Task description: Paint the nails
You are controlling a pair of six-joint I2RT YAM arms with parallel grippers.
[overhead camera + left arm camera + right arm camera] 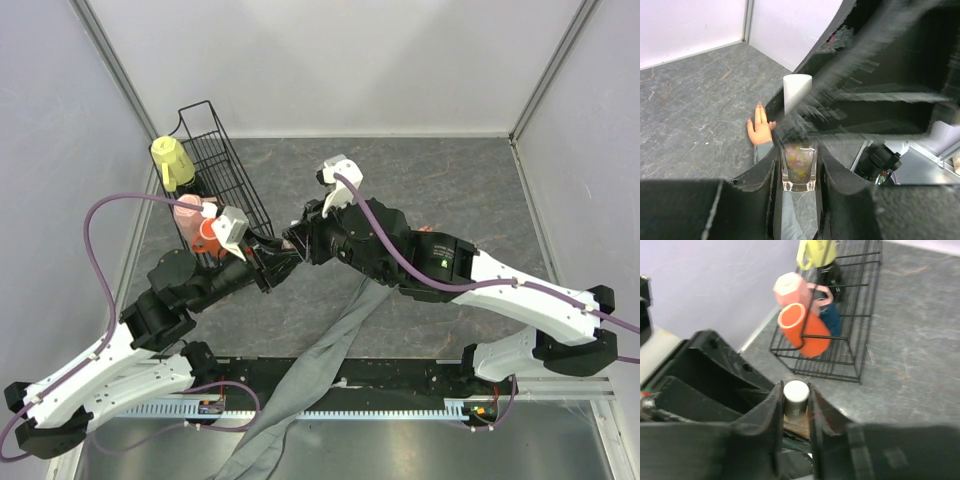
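My left gripper is shut on a clear glass nail polish bottle with glittery contents. My right gripper is shut on the bottle's white cap, which also shows in the left wrist view. In the top view the left gripper and the right gripper meet at mid table. The peach mannequin hand lies flat just beyond the bottle, its fingertip nails reddish-pink. Its long grey sleeve trails to the near edge. The hand is mostly hidden under the right arm in the top view.
A black wire rack stands at the back left, holding a yellow mug, a pink mug and an orange mug. In the right wrist view the rack is just beyond the gripper. White walls enclose the table.
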